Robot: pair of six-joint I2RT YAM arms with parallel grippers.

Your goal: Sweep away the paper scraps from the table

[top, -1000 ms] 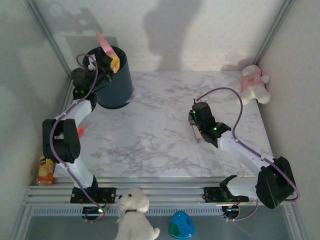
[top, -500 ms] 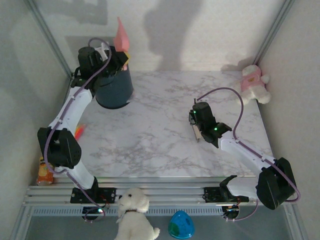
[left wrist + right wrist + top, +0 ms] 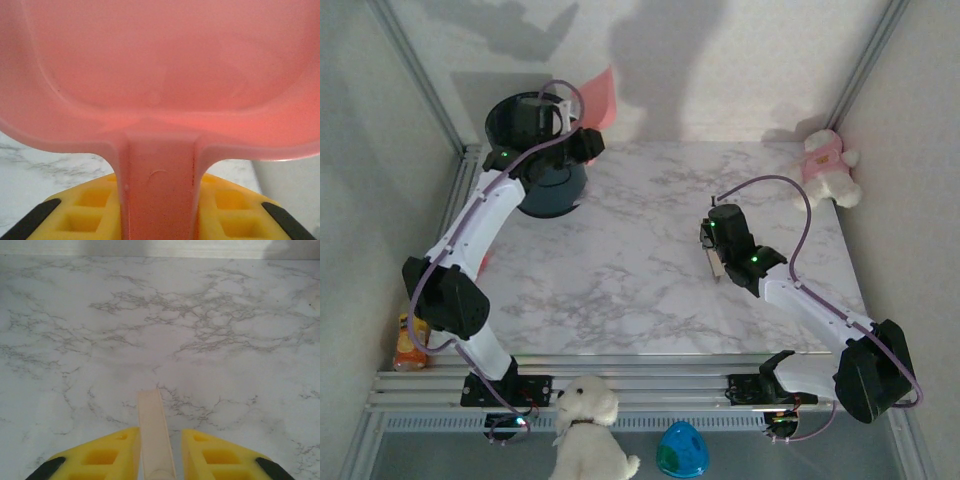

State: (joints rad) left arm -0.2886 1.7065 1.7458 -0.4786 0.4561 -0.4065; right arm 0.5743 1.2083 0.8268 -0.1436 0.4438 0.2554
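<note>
Nearby, the right gripper clamps a pale flat wooden stick, its end cut off, over the white marble-patterned table; leftward, an orange sliver, perhaps a paper scrap, peeks past the arm; beyond, the left gripper grips a pink plastic dustpan raised beside a dark round bin.

Plush dog, pink-dressed plush, blue egg

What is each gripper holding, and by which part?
The left gripper holds the pink dustpan by its handle. The right gripper holds a pale flat stick near its far end, the rest pointing back toward the robot.
</note>
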